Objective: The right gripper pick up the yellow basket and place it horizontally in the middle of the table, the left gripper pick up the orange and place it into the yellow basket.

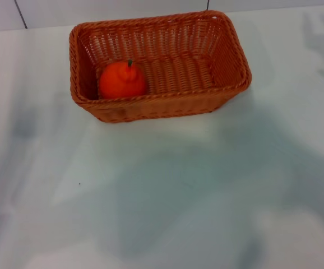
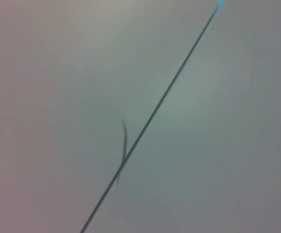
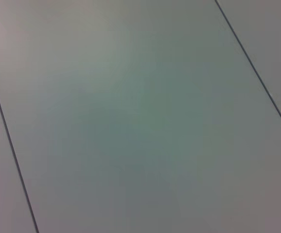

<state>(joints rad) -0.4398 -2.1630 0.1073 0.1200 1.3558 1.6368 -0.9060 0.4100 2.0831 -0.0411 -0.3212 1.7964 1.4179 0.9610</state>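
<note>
- One yellow basket (image 1: 160, 64) stands on the counter (image 1: 167, 196), toward its far middle, long axis running left to right.
- One orange (image 1: 123, 80) sits inside it, at the left near corner, stem up.
- Left tool and right tool: neither appears in any view; left open, right part open; bearing to the basket cannot be told.
- Judgement: both placements look complete.

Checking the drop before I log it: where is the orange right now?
In the head view the orange sits inside the basket, at its left end against the near wall, on the far part of the table.
</note>
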